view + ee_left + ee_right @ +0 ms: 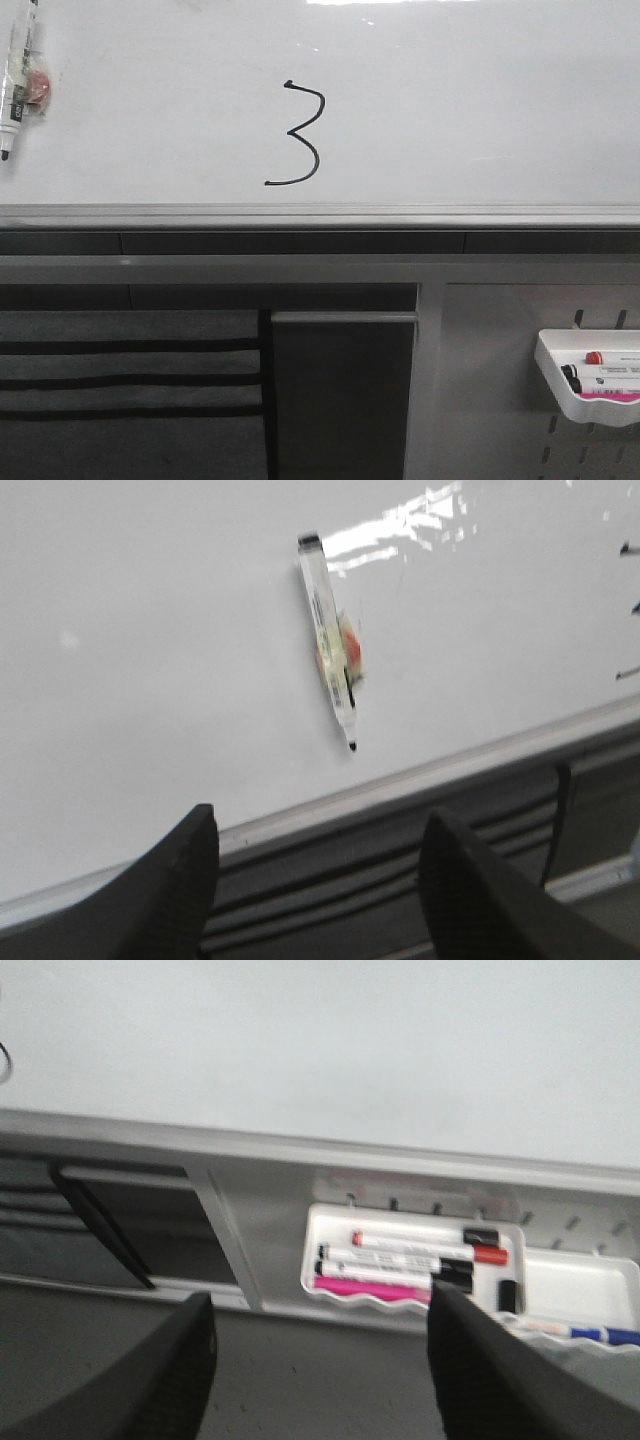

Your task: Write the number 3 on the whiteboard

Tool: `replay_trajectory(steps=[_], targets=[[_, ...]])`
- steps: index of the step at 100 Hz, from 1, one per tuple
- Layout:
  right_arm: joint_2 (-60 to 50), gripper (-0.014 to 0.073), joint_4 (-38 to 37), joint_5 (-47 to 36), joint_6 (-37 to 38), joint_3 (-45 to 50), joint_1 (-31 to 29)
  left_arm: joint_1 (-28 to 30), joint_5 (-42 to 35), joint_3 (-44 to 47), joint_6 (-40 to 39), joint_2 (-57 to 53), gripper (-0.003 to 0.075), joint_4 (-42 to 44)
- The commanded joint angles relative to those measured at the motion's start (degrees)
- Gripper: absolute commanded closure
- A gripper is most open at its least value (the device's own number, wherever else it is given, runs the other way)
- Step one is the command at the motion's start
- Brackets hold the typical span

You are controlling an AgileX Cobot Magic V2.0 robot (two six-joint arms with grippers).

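Observation:
A black hand-drawn number 3 [300,135] stands on the whiteboard [480,100], left of its middle, above the grey bottom rail [320,215]. A marker [14,85] hangs on the board at the far left; it also shows in the left wrist view [328,640]. My left gripper [320,830] is open and empty, below that marker and back from the board [150,630]. My right gripper [320,1310] is open and empty, in front of the tray of markers [410,1260]. Neither gripper shows in the front view.
A white tray [585,378] with red, black and pink markers hangs on the grey perforated panel [490,400] at the lower right. A dark slotted panel [130,390] and a dark block [342,395] lie below the board's rail.

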Motion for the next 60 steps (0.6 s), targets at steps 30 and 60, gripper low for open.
replay_trajectory(steps=[30, 60], targets=[[-6.9, 0.0509, 3.0, -16.2, -6.5, 4.9, -0.2, -1.4, -23.2, 14.0, -1.2, -11.3, 0.0493, -10.8], [-6.9, 0.0663, 2.9, -11.0, -6.4, 5.2, -0.2, -1.4, -25.5, 15.2, -1.3, -11.2, 0.0741, -11.0]])
